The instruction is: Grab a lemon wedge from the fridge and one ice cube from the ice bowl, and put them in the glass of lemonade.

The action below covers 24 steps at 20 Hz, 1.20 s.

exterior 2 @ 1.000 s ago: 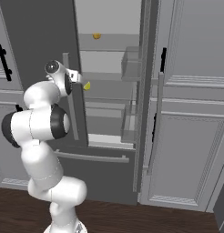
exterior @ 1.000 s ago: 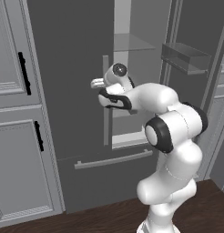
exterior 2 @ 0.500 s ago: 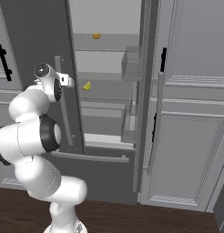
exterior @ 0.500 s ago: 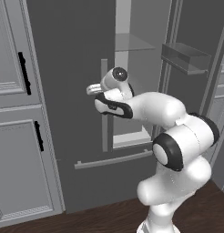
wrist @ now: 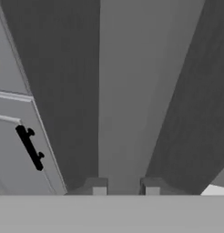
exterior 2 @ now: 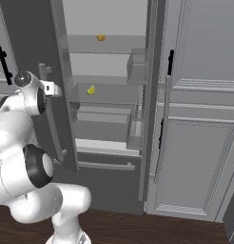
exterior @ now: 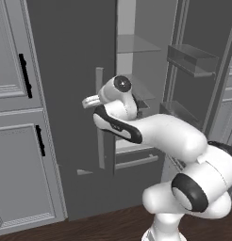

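The fridge (exterior: pixel 66 94) has both doors swung out, and its glass shelves show in the right base view. The lemon wedge (exterior 2: pixel 91 89), a tiny yellow chunk, lies on the middle shelf. My gripper (exterior: pixel 89 100) (exterior 2: pixel 53 88) is at the left door's long grey handle (exterior: pixel 99 141) (exterior 2: pixel 56 128). Seen from the hand, that handle (wrist: pixel 123 91) runs straight up from between the two fingertips of the gripper (wrist: pixel 125 187), and the jaws stand close on either side of it. The ice bowl and the glass of lemonade are out of view.
A second small yellow-orange piece (exterior 2: pixel 101 37) sits on the upper shelf. The right door (exterior: pixel 193 61) carries clear bins. Light grey cabinets with black handles (exterior: pixel 24 75) (exterior 2: pixel 199 143) flank the fridge. The bottom drawer (exterior 2: pixel 104 167) is shut above a dark wood floor.
The left fridge door has swung wider open, and my arm has swept left with the handle. The jaws have narrowed around the bar.
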Tool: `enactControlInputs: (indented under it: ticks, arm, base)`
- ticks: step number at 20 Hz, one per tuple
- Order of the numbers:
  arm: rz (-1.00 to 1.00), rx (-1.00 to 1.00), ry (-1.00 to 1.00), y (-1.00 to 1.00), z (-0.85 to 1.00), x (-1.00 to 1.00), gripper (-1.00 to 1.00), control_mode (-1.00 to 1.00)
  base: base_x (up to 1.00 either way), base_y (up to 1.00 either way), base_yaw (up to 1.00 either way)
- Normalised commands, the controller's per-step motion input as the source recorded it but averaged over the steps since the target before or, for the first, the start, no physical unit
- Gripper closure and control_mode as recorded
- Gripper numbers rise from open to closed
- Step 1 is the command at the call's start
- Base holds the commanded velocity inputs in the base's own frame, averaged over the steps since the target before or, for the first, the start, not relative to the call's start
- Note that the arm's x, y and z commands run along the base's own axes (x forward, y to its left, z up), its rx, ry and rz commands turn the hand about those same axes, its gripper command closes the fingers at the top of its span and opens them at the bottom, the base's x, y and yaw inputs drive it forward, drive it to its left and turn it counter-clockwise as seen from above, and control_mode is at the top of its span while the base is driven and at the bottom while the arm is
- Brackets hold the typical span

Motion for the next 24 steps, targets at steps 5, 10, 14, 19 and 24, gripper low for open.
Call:
enactControlInputs:
  ticks: [5,10,14,19,24]
  arm:
    - [0.10,-0.09,0.01,0.55,0.60,-0.94,1.00,-1.00]
    - [0.13,-0.04,-0.01,0.25,0.49,-0.96,1.00,-1.00]
    - [0.03,0.11,-0.23,-0.24,0.20,-0.95,1.00,-1.00]
    - [-0.03,0.07,-0.05,-0.71,0.43,-0.15,1.00,-1.00]
    - [-0.06,0.16,0.09,-1.00,0.24,0.47,1.00,-1.00]
  base:
    - [0.00,0.00,0.00]
    - [0.00,0.00,0.00]
    - [0.00,0.00,0.00]
    - [0.00,0.00,0.00]
    - [0.00,0.00,0.00]
